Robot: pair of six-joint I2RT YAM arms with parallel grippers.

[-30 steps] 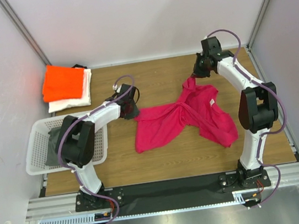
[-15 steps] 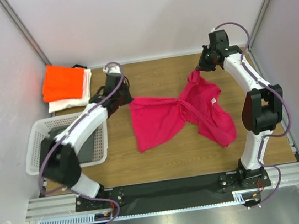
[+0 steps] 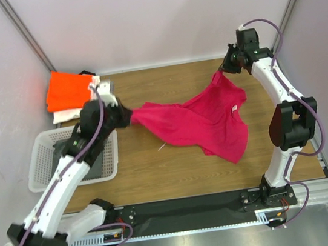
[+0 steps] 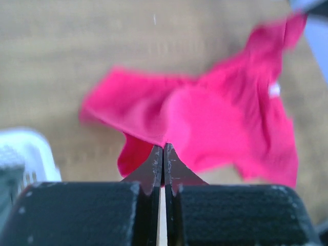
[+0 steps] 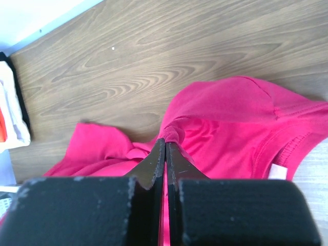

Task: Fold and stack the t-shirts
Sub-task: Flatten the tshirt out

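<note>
Reads as two of three done: orange t-shirt [image 3: 68, 90] folded and lying on folded white t-shirt [image 3: 80, 112] at far-left corner of table [image 3: 164, 83], just beyond white lattice basket [image 3: 39, 171]. Remaining: magenta t-shirt [image 3: 203, 120], unfolded, mid-table, strung between both arms. Pinched at its left corner by left gripper [image 3: 128, 117], jaws closed flat with cloth between them per wrist view. Pinched likewise at a bunched edge on the far right by right gripper [image 3: 221, 73]. Raised at both held ends, sagging to the wood between, wrinkled and twisted near centre. Judged stage: spreading out, ahead of any fold. Left to do: lay flat, fold, set on orange stack. Dark item [image 3: 64, 150] in basket; cannot tell whether another garment.
</note>
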